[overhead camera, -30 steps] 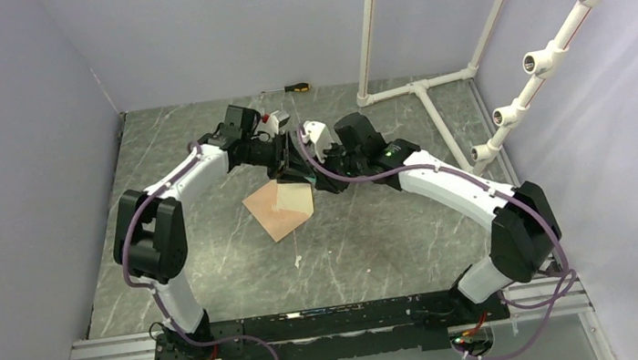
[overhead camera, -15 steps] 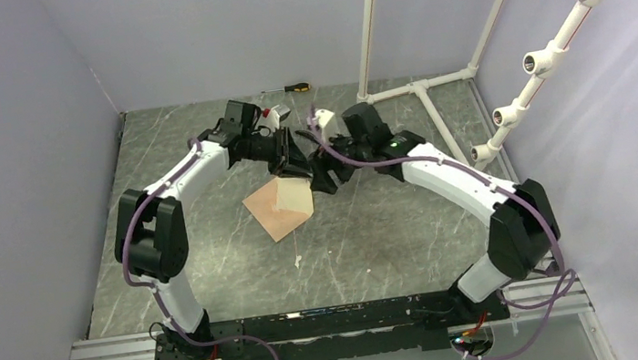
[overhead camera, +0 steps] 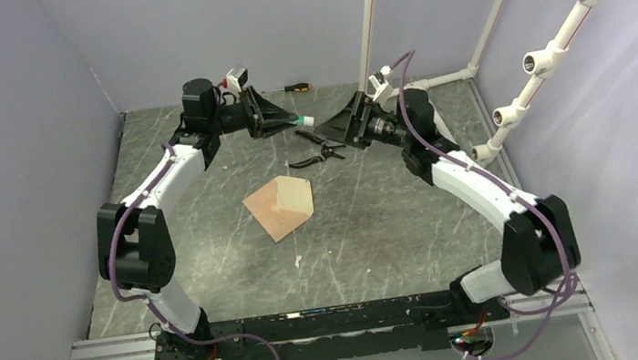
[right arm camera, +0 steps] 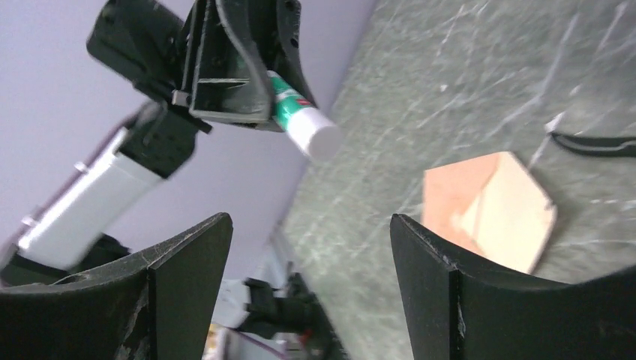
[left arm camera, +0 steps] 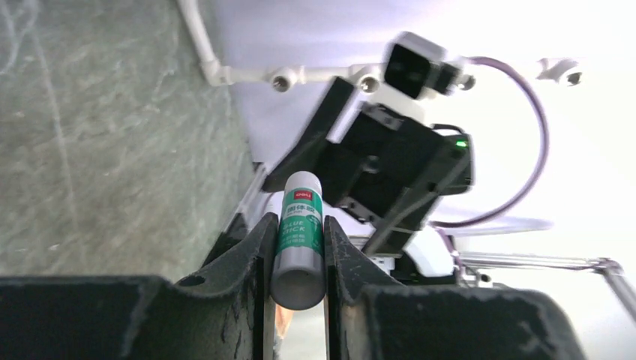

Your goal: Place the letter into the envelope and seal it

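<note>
Sealing stage, by the look of it. Flat at centre, near of both claws: the envelope [overhead camera: 282, 205], flap open, cream inside; no separate letter in view, perhaps already inside. Aloft beyond it, left gripper [overhead camera: 289, 117] pinching a glue stick [left arm camera: 300, 225]. Opposite, right gripper [right arm camera: 311, 225] spread wide, empty. Next, probably: gripping and pulling the cap. Legible on green label: "GLUE STICK"; red brand mark unclear.

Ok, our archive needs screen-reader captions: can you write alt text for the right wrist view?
The left claw grips a green-and-white glue stick in the air, its white end toward the open right claw. Below, a brown envelope with a paler cream area lies on the grey marbled table.
</note>
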{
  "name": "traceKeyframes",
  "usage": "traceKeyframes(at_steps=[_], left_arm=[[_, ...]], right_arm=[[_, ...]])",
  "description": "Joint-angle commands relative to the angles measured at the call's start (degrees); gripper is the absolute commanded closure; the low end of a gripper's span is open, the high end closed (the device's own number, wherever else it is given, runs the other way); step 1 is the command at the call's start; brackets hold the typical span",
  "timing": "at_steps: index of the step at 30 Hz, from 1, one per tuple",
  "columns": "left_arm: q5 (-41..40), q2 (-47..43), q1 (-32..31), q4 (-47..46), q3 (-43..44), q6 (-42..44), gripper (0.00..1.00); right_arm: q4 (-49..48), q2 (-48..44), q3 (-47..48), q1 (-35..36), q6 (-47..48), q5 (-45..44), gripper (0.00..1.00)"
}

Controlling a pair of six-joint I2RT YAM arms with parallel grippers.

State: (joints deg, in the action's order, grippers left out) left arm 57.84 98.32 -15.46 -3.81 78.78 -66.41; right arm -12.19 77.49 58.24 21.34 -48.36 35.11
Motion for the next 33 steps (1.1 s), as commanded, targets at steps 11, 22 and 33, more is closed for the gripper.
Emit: traceKeyframes(at_steps=[11,22,33], left_arm=[[1.4,-0.83,0.08,-25.39,-3.95,-24.71,0.98],[1.67,-2.17,0.08,-21.18,-3.94,-22.28,0.97],[2.35,-3.44,0.08,-20.87,-4.87,-22.43,0.98]], right_arm=[[-25.0,11.56,4.95,0.28,-31.86,5.43,0.34],[-28.08,14.35,7.83,0.34,-33.82,8.18,0.66],[-29.42,14.76,7.08,0.36,-34.13,7.68,0.68]])
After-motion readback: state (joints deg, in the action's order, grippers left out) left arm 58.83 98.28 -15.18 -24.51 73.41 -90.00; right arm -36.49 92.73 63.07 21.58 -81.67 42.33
